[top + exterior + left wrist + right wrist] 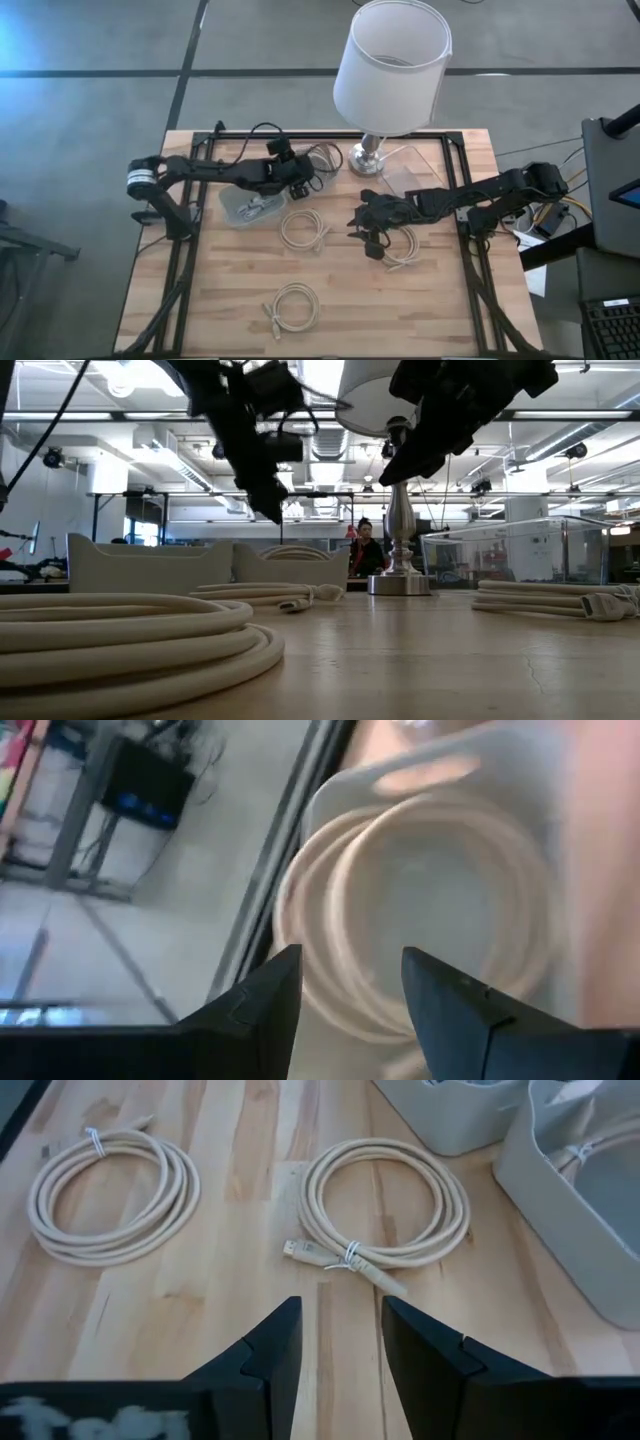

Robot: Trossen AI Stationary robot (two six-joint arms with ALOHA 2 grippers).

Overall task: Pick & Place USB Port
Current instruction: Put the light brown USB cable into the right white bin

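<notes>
Several coiled cream USB cables are in view. One coil (303, 228) lies at mid-table, one (293, 305) near the front edge, and one (402, 246) lies beside my right gripper. A fourth coil (430, 910) lies inside a grey bin (237, 212). My left gripper (298, 189) hovers open over that bin's left side. My right gripper (368, 235) hangs open above the table, right of centre. It faces the mid-table coil (380, 1205) with nothing between its fingers (340, 1305).
A white-shaded lamp (392, 62) stands on a metal base (369, 158) at the far edge. A clear plastic box (415, 172) sits beside it. A second grey bin (295, 565) stands next to the first. A person (365, 550) is in the room behind. Bare wood lies toward the near edge.
</notes>
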